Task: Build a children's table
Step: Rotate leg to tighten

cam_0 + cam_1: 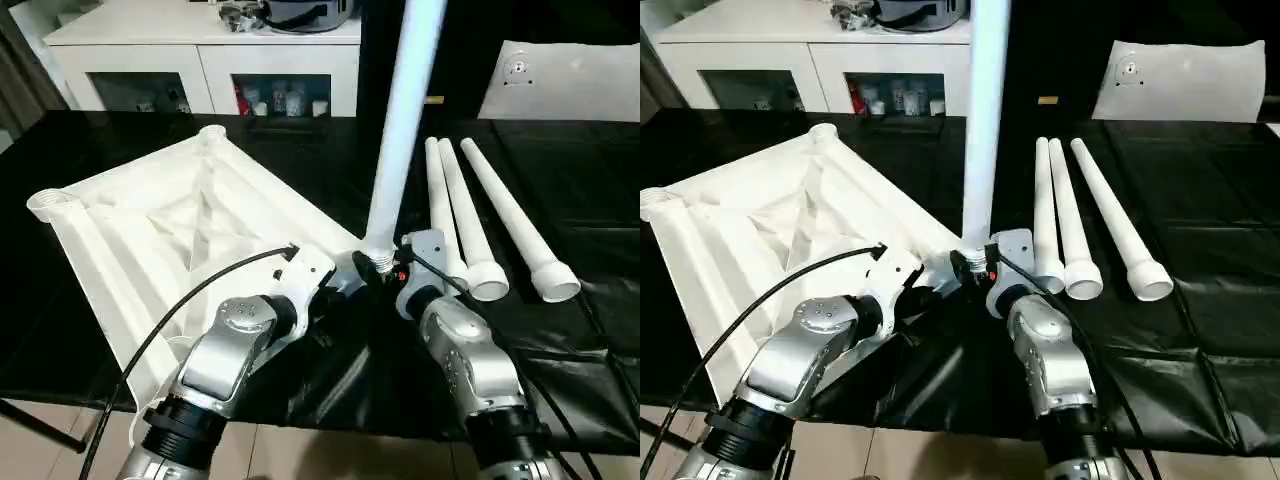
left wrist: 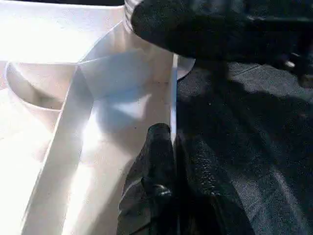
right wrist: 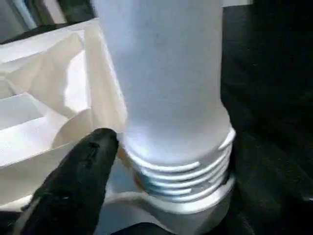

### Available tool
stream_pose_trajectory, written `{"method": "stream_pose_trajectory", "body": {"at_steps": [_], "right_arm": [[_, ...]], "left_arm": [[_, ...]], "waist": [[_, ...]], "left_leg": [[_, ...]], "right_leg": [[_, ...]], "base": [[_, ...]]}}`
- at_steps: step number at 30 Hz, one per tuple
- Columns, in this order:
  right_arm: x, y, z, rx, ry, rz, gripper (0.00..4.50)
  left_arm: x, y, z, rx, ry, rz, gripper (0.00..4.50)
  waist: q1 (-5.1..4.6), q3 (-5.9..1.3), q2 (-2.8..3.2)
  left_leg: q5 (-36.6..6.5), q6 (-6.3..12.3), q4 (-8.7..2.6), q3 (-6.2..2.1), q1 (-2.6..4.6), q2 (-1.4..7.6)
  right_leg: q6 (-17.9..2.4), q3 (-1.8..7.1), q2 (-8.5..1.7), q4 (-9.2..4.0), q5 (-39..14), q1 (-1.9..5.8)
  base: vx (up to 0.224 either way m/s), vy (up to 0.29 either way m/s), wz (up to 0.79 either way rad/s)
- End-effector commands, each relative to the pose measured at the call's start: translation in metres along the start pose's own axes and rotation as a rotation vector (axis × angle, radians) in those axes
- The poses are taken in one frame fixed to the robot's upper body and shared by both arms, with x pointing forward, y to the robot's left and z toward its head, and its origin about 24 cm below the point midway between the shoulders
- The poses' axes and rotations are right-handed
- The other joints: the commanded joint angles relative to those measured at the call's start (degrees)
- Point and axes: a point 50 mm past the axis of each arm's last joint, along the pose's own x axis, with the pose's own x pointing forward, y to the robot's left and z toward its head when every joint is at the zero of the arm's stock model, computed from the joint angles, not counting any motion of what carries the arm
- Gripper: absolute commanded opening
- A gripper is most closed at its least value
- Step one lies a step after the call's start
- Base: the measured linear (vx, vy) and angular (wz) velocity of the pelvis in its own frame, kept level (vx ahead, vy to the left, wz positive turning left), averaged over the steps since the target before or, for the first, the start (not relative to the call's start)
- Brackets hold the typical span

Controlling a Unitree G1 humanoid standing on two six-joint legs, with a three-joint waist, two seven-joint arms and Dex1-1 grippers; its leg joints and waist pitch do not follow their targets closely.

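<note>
A: Is any marking legible?

B: No. No brand, label or writing can be read on any part.

A: State the position of the tabletop.

B: The tabletop [image 1: 180,225] lies ribbed side up on the left part of the black-covered surface [image 1: 590,330]. Three round corner sockets can be counted: one at the far left, one at the far corner, and one at the near right corner, which carries a leg.

A: Condition of the left hand?

B: The left hand [image 2: 172,147] is closed on the tabletop's thin side wall near that right corner. In the left wrist view, its two black fingers [image 2: 156,166] stand pressed together with the wall's edge between them.

A: Condition of the right hand?

B: The right hand [image 1: 385,262] sits at the base of the upright leg [image 1: 400,130]. In the right wrist view, one black finger [image 3: 78,176] lies just beside the leg's threaded end, where it enters the socket. The fingers are opening, letting go of the leg.

A: Count the legs.

B: Four. One stands in the socket, tilted slightly. Three spare legs [image 1: 480,215] lie side by side on the surface to the right, wide ends nearest the robot.
</note>
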Motion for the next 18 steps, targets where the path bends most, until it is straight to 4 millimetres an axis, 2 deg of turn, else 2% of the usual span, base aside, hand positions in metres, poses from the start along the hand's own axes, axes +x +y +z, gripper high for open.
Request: {"method": "stream_pose_trajectory", "body": {"at_steps": [1, 4, 5, 7, 8, 9, 10, 11, 12, 13, 14, 15, 17, 18], "right_arm": [[-0.003, 0.017, -0.015, 0.011, 0.067, 0.120, 4.21], [-0.014, 0.007, -0.013, -0.023, 0.064, 0.145, 4.44], [-0.018, 0.003, -0.012, -0.036, 0.056, 0.159, 4.44], [-0.021, 0.002, -0.011, -0.044, 0.050, 0.168, 4.48], [-0.028, -0.005, -0.006, -0.070, 0.037, 0.199, 4.48], [-0.033, -0.009, -0.003, -0.089, 0.029, 0.223, 4.48], [-0.033, -0.009, -0.003, -0.089, 0.029, 0.223, 4.48], [-0.039, -0.013, 0.002, -0.115, 0.022, 0.265, 4.48], [-0.046, -0.018, 0.007, -0.158, 0.030, 0.316, 4.48], [-0.050, -0.021, 0.010, -0.197, 0.040, 0.360, 4.48], [-0.053, -0.024, 0.013, -0.232, 0.054, 0.394, 4.48], [-0.053, -0.024, 0.013, -0.232, 0.054, 0.394, 4.48], [-0.058, -0.029, 0.018, -0.281, 0.079, 0.452, 4.48], [-0.060, -0.032, 0.021, -0.305, 0.094, 0.480, 4.48]], "left_arm": [[-0.002, 0.005, 0.004, 0.038, -0.022, -0.005, 0.00], [-0.009, 0.014, -0.002, 0.052, 0.000, -0.016, 0.00], [-0.012, 0.017, -0.004, 0.053, 0.004, -0.027, 0.00], [-0.013, 0.018, -0.005, 0.053, 0.006, -0.033, 0.00], [-0.018, 0.022, -0.008, 0.080, 0.007, -0.068, 0.00], [-0.022, 0.024, -0.010, 0.100, 0.009, -0.094, 0.00], [-0.022, 0.024, -0.010, 0.100, 0.009, -0.094, 0.00], [-0.026, 0.027, -0.012, 0.123, 0.007, -0.137, 0.00], [-0.031, 0.029, -0.015, 0.157, 0.020, -0.181, 0.00], [-0.035, 0.031, -0.016, 0.184, 0.036, -0.224, 0.00], [-0.038, 0.032, -0.018, 0.215, 0.054, -0.264, 0.00], [-0.038, 0.032, -0.018, 0.215, 0.054, -0.264, 0.00], [-0.044, 0.033, -0.020, 0.254, 0.077, -0.338, 0.00], [-0.048, 0.034, -0.021, 0.268, 0.090, -0.376, 0.00]], "waist": [[0.12, -2.35, -0.93], [0.09, -2.27, -0.96], [-0.01, -2.34, -1.23], [-0.02, -2.36, -1.03], [-0.06, -2.45, -1.46], [0.20, -2.43, -1.29], [0.18, -2.77, -1.22], [0.24, -2.87, -1.49], [0.28, -2.99, -1.39], [0.49, -2.99, -1.77], [0.55, -2.95, -1.89], [0.68, -2.99, -1.75], [0.70, -2.85, -2.10], [0.84, -2.91, -1.92]], "left_leg": [[-7.41, 4.48, -4.84, -2.90, -0.65, 6.36], [-7.90, 4.63, -4.92, -2.98, -0.82, 6.33], [-7.77, 4.66, -4.91, -2.92, -0.80, 6.39], [-7.25, 4.74, -4.91, -2.98, -0.81, 6.40], [-6.36, 5.01, -4.81, -2.88, -0.80, 6.45], [-5.96, 5.38, -4.77, -3.00, -0.87, 6.38], [-3.23, 6.72, -4.45, -2.86, -0.95, 6.33], [-2.36, 7.43, -4.26, -2.86, -0.96, 6.21], [-1.47, 7.85, -4.12, -2.85, -1.02, 6.25], [0.19, 9.83, -3.82, -2.73, -1.11, 6.18], [0.23, 10.10, -3.80, -2.67, -1.10, 6.25], [0.44, 10.37, -3.74, -2.72, -1.02, 6.28], [0.59, 10.59, -3.83, -2.67, -0.93, 6.53], [0.63, 10.52, -3.78, -2.66, -0.79, 6.61]], "right_leg": [[-11.50, 4.07, -6.03, -5.13, -12.39, 1.99], [-10.96, 4.03, -5.96, -5.21, -13.27, 2.12], [-10.97, 4.05, -5.94, -5.16, -13.10, 2.09], [-11.35, 4.05, -5.97, -5.04, -12.55, 2.04], [-11.77, 4.05, -5.91, -4.94, -11.19, 2.03], [-11.82, 4.03, -5.96, -4.89, -10.74, 2.10], [-12.38, 4.01, -5.81, -4.25, -5.80, 2.13], [-12.66, 3.93, -5.83, -4.20, -4.39, 2.15], [-13.02, 3.89, -5.83, -3.86, -2.81, 2.21], [-13.54, 3.75, -5.87, -3.64, -0.55, 2.14], [-13.66, 3.73, -5.88, -3.59, -0.58, 2.11], [-13.75, 3.67, -5.86, -3.49, -0.58, 2.06], [-14.57, 3.60, -5.88, -3.42, -0.91, 1.94], [-14.84, 3.60, -5.91, -3.32, -0.89, 1.87]], "base": [[0.000, 0.000, 0.00], [0.000, 0.000, 0.00], [0.000, 0.000, 0.00], [0.000, 0.000, 0.00], [0.000, 0.000, 0.00], [0.000, 0.000, 0.00], [0.000, 0.000, 0.00], [0.000, 0.000, 0.00], [0.000, 0.000, 0.00], [0.000, 0.000, 0.00], [0.000, 0.000, 0.00], [0.000, 0.000, 0.00], [0.000, 0.000, 0.00], [0.000, 0.000, 0.00]]}}
